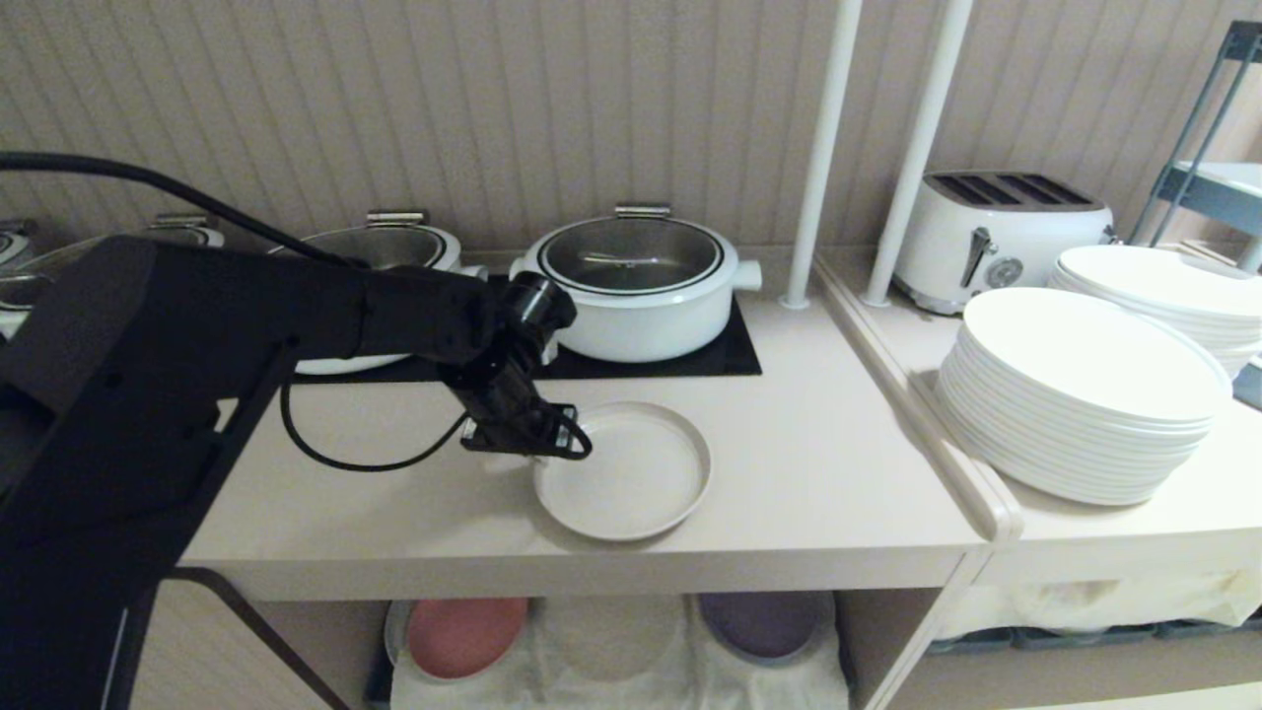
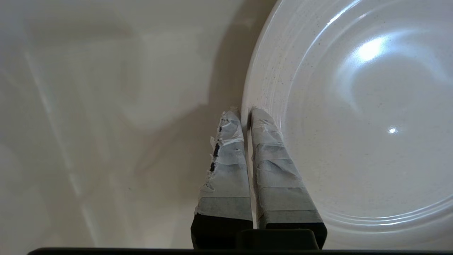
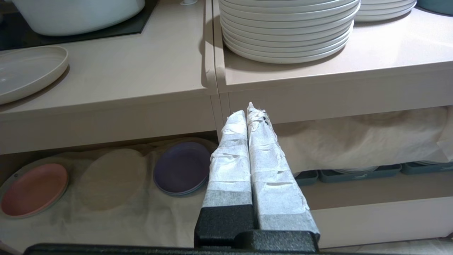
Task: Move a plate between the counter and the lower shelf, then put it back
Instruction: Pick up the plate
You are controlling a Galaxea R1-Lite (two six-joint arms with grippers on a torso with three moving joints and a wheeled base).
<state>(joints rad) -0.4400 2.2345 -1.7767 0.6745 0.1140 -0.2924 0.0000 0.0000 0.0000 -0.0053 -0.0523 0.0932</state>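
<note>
While the left hand (image 2: 246, 113) pinches the cream plate's (image 1: 631, 478) rim at centre frame on the tabletop (image 1: 838, 473), that thin edge grip could slip once lifted.

The left arm (image 1: 197, 325) is matte black, built of a broad boxy housing that narrows into a rounded tube and ends in a short cylindrical wrist joint. A thick black cable (image 1: 168, 192) runs along its top, and a thinner black cable (image 1: 355, 456) hangs in a loop beneath it. The left gripper (image 2: 246, 112) has 2 tapered black fingers wrapped in frayed white tape. The right gripper (image 3: 250, 110) looks the same, with 2 tape-wrapped fingers on a black base.
</note>
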